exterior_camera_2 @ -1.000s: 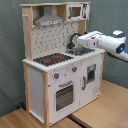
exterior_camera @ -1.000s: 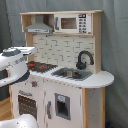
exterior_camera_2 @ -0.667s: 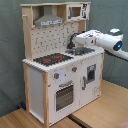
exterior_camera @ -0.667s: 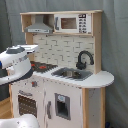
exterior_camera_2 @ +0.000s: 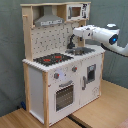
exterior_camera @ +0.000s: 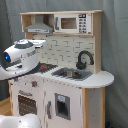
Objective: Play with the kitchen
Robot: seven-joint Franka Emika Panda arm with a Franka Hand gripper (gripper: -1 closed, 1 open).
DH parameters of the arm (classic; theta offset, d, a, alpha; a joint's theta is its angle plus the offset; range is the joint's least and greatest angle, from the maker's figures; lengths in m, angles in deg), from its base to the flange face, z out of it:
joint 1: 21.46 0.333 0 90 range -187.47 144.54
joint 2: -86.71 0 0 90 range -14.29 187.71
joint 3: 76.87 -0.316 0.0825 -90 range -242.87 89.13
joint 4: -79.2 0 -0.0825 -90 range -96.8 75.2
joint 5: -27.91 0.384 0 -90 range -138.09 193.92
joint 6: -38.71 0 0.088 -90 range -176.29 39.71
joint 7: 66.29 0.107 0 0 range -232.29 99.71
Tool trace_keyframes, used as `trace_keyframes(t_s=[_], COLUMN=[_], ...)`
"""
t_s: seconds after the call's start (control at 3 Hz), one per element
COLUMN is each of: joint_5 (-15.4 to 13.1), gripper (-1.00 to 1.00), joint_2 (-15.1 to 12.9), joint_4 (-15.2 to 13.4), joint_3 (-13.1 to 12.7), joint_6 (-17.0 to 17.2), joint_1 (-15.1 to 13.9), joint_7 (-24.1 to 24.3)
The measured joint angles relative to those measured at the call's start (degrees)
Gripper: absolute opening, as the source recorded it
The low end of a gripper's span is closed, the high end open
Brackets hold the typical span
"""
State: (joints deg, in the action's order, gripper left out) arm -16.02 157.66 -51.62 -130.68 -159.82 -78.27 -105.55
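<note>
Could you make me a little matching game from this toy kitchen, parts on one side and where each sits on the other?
Parts:
1. microwave
2. hood
3. tap
4. oven door

Places:
A. low on the front, under the hob
B. beside the sink
C. top shelf, next to the hood
D. directly above the hob

Pairs: 1-C, 2-D, 3-B, 4-A

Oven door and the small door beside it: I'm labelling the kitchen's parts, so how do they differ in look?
In the second exterior view, the oven door sits below the hob and has a wide dark window; the small door sits below the sink and has a narrow, upright dark panel. The oven door has knobs above it; the small door has none. Both are white fronts on the kitchen.
</note>
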Motion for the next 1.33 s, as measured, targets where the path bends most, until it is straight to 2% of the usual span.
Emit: trace_keyframes(t_s=[0.33, 1.0, 1.33], joint_5=[0.7, 0.6, 0.6], gripper=[1.00, 1.00, 1.00], joint_2=[-3.6, -8.3, -10.0], joint_4=[2.6, 12.0, 15.5], joint_3=[-0.7, -2.6, -4.8], joint_6=[0.2, 1.3, 1.6], joint_1=[-3.6, -11.4, -15.4], joint_7=[0.1, 0.1, 0.1])
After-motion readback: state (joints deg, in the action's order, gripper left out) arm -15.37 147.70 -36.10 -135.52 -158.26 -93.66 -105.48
